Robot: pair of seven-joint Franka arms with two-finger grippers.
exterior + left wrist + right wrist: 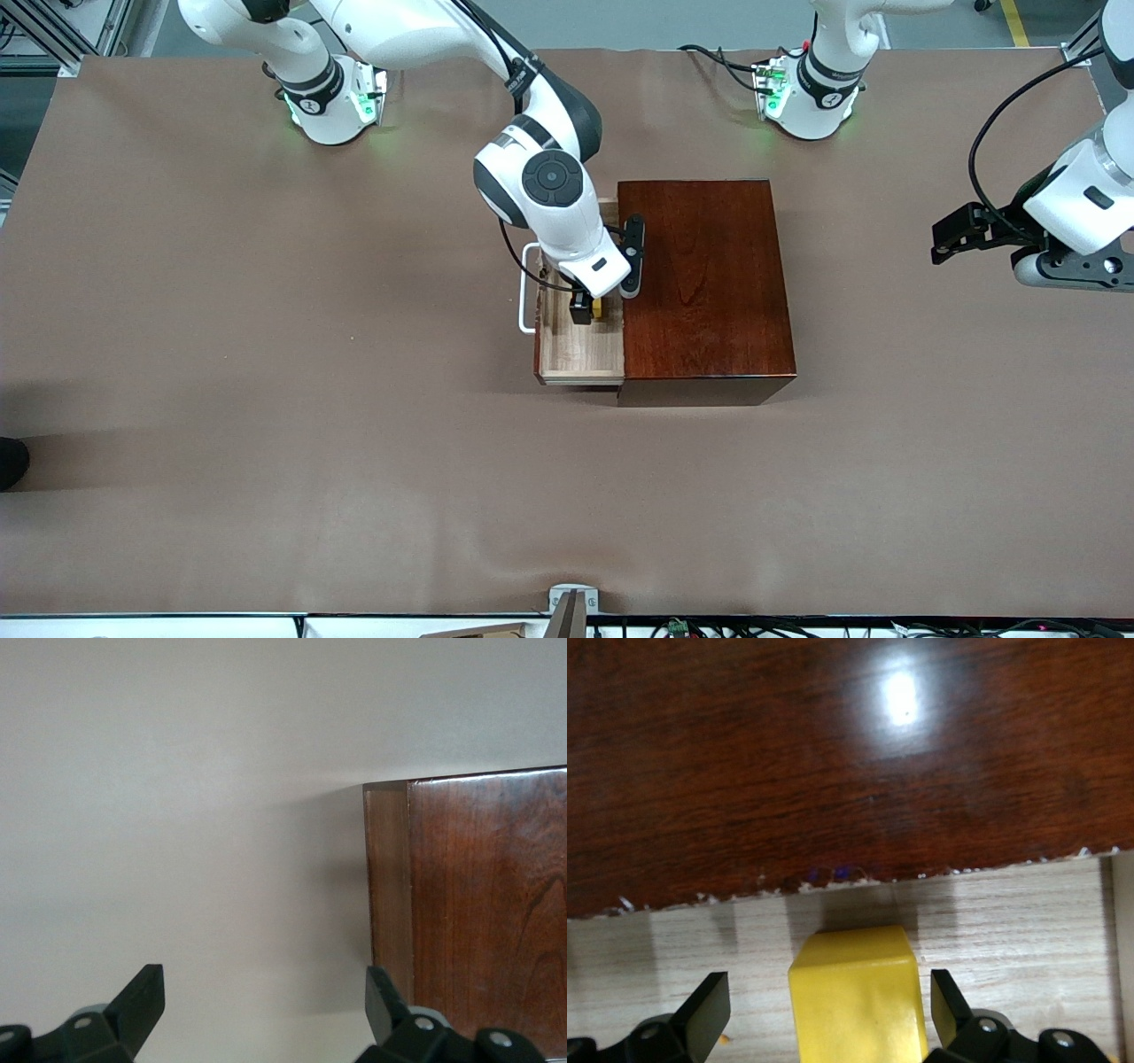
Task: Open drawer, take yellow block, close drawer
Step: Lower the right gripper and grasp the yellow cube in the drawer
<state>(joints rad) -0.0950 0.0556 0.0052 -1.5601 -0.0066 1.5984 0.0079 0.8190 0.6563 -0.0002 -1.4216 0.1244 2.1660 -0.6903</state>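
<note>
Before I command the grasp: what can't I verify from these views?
- Yellow block: right wrist view's edge cuts off its lower part; in the front view the right gripper covers most of it.
- Drawer: the right arm hides the end nearer the robots' bases.
- White handle: partly hidden by the arm.
- Left gripper: only the fingertips show, open, well away from the wooden box.

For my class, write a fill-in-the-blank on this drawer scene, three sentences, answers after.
1. The drawer stands ____.
2. The right gripper has its open fingers on either side of the ____ block.
3. The left gripper, open, waits toward the ____ arm's end of the table.

Answers: open; yellow; left
</note>
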